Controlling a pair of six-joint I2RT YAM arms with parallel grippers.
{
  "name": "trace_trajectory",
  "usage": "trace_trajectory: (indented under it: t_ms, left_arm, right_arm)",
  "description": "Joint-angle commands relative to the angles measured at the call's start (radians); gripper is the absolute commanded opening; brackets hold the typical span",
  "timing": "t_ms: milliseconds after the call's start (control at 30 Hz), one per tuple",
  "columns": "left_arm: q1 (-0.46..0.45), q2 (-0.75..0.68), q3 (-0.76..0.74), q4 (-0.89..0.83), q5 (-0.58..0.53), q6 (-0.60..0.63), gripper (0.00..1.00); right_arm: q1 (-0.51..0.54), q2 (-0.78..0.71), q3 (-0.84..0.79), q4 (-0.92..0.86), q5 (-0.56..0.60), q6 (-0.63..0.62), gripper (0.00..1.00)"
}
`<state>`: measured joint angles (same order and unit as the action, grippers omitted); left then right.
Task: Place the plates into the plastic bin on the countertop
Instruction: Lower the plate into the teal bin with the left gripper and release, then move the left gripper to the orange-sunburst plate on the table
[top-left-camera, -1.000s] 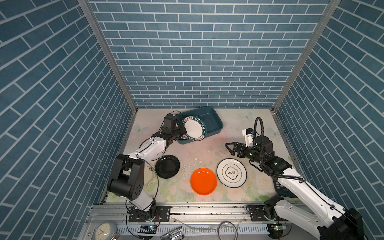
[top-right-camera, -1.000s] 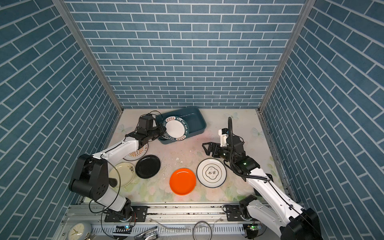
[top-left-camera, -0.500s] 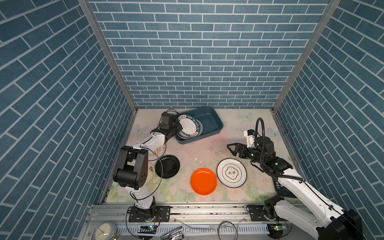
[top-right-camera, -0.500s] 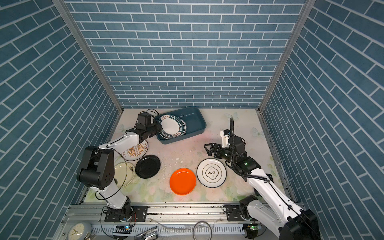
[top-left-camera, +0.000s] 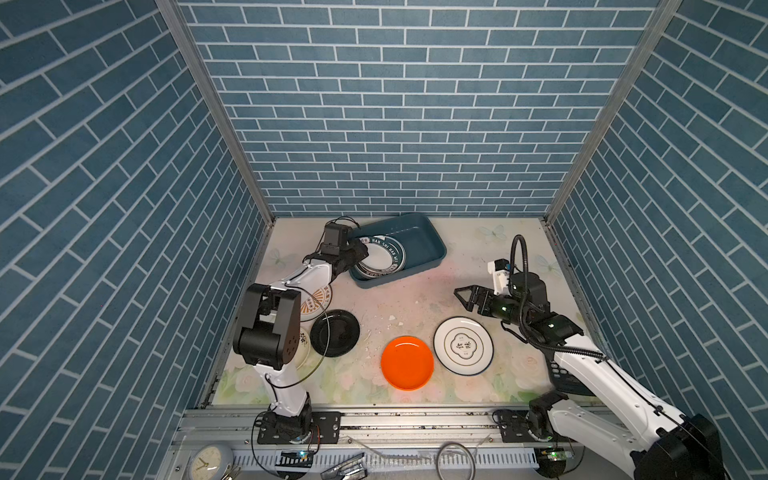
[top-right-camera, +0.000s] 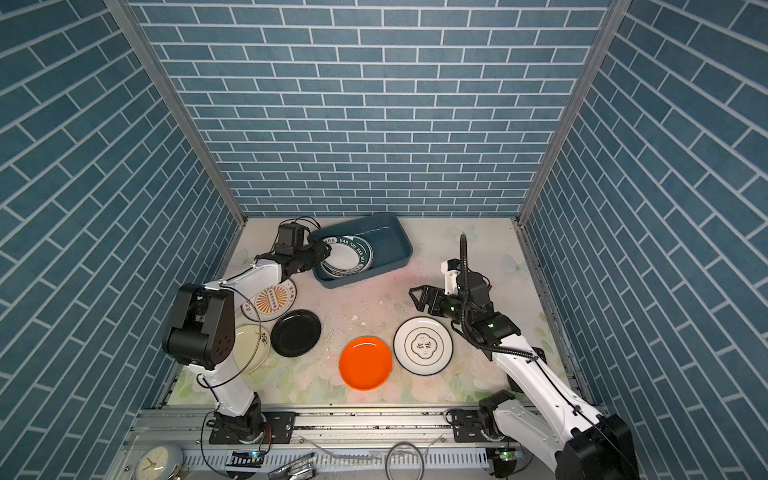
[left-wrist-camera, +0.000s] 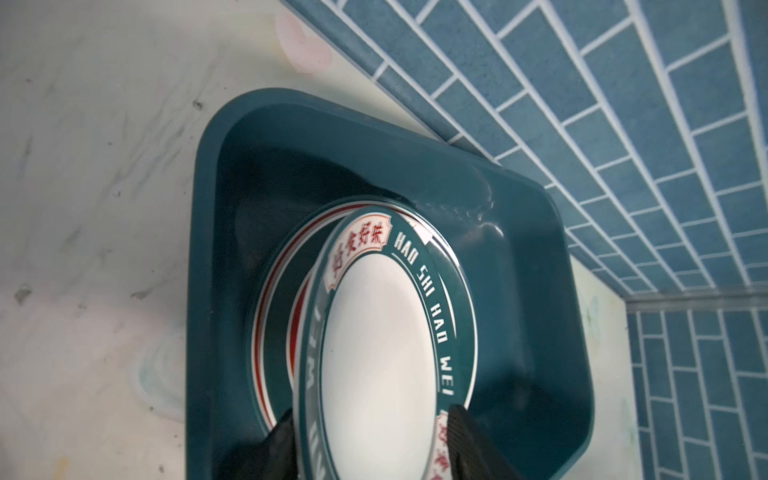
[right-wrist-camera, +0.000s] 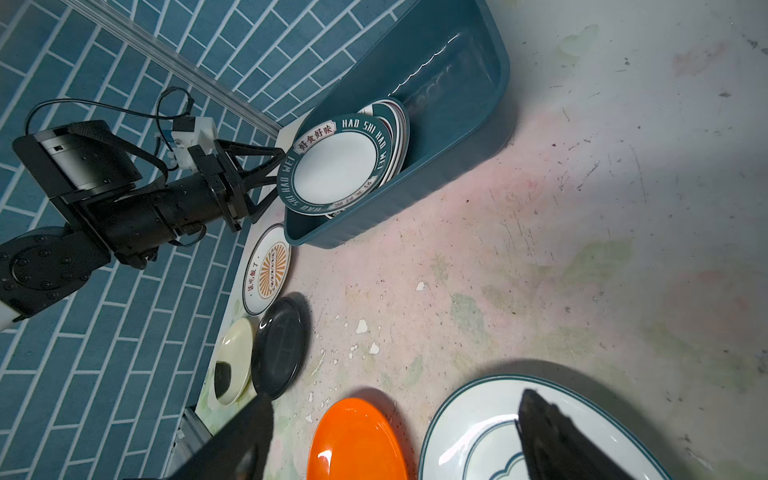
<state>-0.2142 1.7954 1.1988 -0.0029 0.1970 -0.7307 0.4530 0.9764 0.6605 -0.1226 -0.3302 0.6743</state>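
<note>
The dark teal plastic bin (top-left-camera: 417, 239) (left-wrist-camera: 519, 291) stands at the back of the countertop (top-left-camera: 415, 299) with teal-rimmed plates in it. The top plate (top-left-camera: 380, 259) (left-wrist-camera: 382, 353) (right-wrist-camera: 336, 166) leans tilted on the ones below. My left gripper (top-left-camera: 353, 257) (left-wrist-camera: 374, 419) is open, its fingers either side of that plate's rim. My right gripper (top-left-camera: 463, 296) (right-wrist-camera: 395, 397) hangs open and empty above the countertop, beside a white plate with Chinese characters (top-left-camera: 463, 345). An orange plate (top-left-camera: 407, 362), a black plate (top-left-camera: 336, 332), a sunburst plate (top-right-camera: 270, 301) and a cream plate (top-right-camera: 249, 347) lie on the countertop.
Blue brick walls close in three sides. A black calculator (top-left-camera: 559, 374) lies at the right edge, partly under my right arm. White chips (top-left-camera: 390, 318) dot the scuffed middle. A round clock (top-left-camera: 208, 463) sits beyond the front rail.
My left gripper carried the teal-rimmed plate deeper into the bin, set it on the stack and opened. My right arm has barely moved.
</note>
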Motion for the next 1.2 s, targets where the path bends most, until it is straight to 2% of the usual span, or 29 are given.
trace_trajectory:
  t_ms: [0,67,167,533,800,967,1167]
  left_arm:
    - [0.004,-0.004,0.036,0.020,0.020,0.012,0.69]
    - [0.004,-0.012,0.047,0.001,0.007,0.022,0.76]
    - [0.004,-0.022,0.058,-0.019,0.002,0.037,0.99]
    - [0.005,-0.039,0.089,-0.059,-0.004,0.070,1.00]
    - [0.014,-0.139,0.130,-0.222,-0.109,0.129,1.00]
    - [0.053,-0.274,0.041,-0.316,-0.190,0.127,1.00]
    - [0.151,-0.472,-0.161,-0.336,-0.186,0.104,0.99]
  right_arm:
    - [-0.008,0.005,-0.001,0.006,-0.012,-0.003,0.92]
    - [-0.010,0.012,0.006,0.003,-0.018,-0.002,0.92]
    - [-0.014,0.019,0.024,-0.002,-0.021,-0.002,0.92]
    - [-0.028,0.055,0.086,-0.020,-0.021,-0.004,0.91]
    - [-0.042,0.107,0.165,-0.089,-0.016,-0.050,0.91]
    - [-0.050,0.139,0.214,-0.101,-0.003,-0.089,0.91]
    - [-0.060,0.193,0.275,-0.094,-0.046,-0.127,0.91]
